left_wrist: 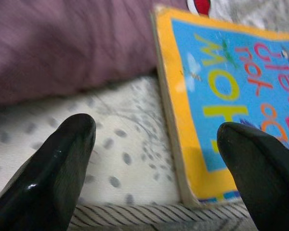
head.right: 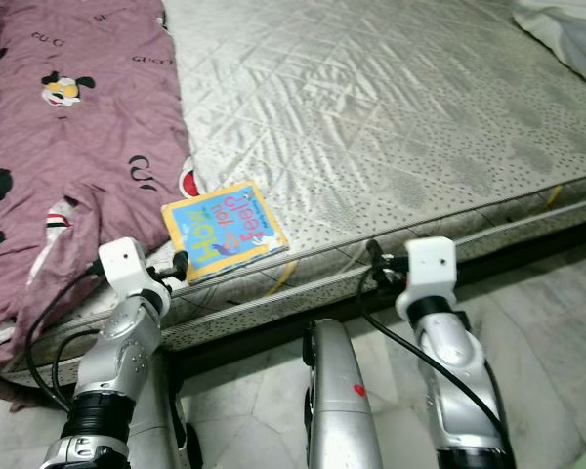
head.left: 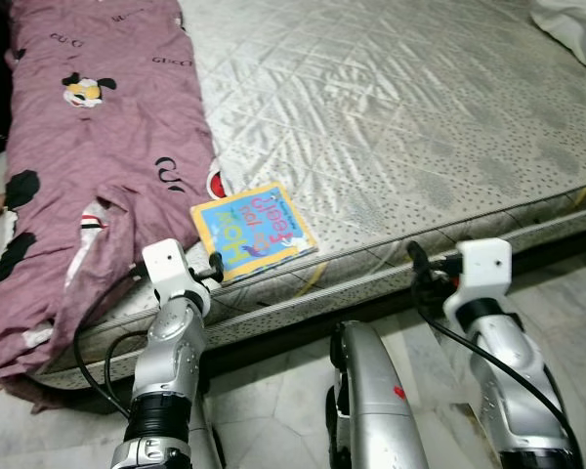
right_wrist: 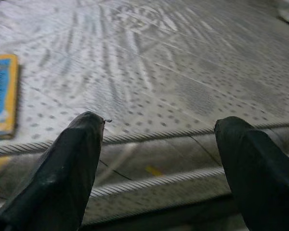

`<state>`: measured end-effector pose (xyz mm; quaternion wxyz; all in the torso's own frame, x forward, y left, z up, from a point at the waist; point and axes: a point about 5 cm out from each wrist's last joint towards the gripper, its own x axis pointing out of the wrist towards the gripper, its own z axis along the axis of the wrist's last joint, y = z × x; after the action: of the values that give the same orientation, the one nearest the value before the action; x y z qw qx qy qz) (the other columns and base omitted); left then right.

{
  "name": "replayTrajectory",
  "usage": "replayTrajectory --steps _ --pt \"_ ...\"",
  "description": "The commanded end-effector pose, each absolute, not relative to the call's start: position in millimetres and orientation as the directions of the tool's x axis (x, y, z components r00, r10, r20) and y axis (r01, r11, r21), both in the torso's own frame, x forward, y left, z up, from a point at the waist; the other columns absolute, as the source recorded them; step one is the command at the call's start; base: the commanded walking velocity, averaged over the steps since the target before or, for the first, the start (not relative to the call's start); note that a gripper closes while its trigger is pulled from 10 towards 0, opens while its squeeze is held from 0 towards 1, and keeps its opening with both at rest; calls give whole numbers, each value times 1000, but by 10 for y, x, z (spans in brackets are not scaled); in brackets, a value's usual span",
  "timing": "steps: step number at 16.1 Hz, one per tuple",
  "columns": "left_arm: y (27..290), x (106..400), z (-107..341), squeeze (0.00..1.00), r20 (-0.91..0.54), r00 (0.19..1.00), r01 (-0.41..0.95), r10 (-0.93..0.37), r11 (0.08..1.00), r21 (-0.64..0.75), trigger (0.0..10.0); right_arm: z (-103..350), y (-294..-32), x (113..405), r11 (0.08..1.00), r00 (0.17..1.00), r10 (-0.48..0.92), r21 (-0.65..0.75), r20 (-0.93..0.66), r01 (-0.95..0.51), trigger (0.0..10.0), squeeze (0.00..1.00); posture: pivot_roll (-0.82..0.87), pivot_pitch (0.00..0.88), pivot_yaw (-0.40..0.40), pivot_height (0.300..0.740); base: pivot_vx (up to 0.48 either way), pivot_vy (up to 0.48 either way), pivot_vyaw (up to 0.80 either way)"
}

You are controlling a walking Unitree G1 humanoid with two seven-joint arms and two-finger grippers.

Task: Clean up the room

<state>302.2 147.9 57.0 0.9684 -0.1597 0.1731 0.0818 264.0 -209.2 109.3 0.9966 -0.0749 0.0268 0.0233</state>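
**mattress_watcher:** So where's the robot at with the room cleanup? Looks like it's parked at the edge of the bed.

**g1_nerd:** Yep. It's facing a grey quilted mattress with a dotted pattern, and the thing it's after, I'd guess, is the square blue picture book with a yellow border and red-and-yellow lettering. It lies flat near the mattress's front edge, one corner touching or tucked under the mauve cartoon-print duvet bunched along the robot's left side.

**mattress_watcher:** Which arm is on it?

**g1_nerd:** The left hand. Its two black fingers are spread wide apart, holding nothing, low at the mattress edge. In the wrist view the book's near corner sits between them, closer to one finger. That low, level approach makes sense to me: the book is thin and flat, so pinching its edge is the easy way in.

**mattress_watcher:** And the right one?

**g1_nerd:** The right hand is also spread open and empty, pointed at bare mattress, well apart from the book. Seems to be just waiting.

**mattress_watcher:** Book condition?

**g1_nerd:** Stiff-looking cover, glossy, slightly worn pale edges. Probably rigid enough to lift from one corner.
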Motion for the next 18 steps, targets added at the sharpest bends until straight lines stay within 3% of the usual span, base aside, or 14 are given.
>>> replayTrajectory --steps 1,4,10,14,18 --pt "1474 3058 544 0 -372 924 -211 92 931 -296 10000 1112 -2170 2586 986 998 20 -161 -63 -30 10000 0 -177 203 -14 533 0 0 0" --pt "1572 3194 466 0 -389 917 -218 83 923 -316 10000 1215 -2201 2505 981 999 8 -193 -48 -17 10000 0 -226 214 -22 533 0 0 0" --pt "1570 3198 357 0 -427 902 -253 69 884 -392 10000 1278 -2348 2483 972 999 -7 -237 -54 -7 10000 0 -243 221 -47 533 0 0 0" --pt "1441 3224 344 0 -366 927 -166 -87 779 -605 10000 1317 -2347 2527 968 999 2 -250 -47 -13 10000 0 -254 216 -59 533 0 0 0" --pt "1372 3337 402 0 -328 930 -107 -164 734 -671 10000 1358 -2334 2529 967 999 -5 -256 -41 -6 10000 0 -280 201 -54 533 0 0 0"
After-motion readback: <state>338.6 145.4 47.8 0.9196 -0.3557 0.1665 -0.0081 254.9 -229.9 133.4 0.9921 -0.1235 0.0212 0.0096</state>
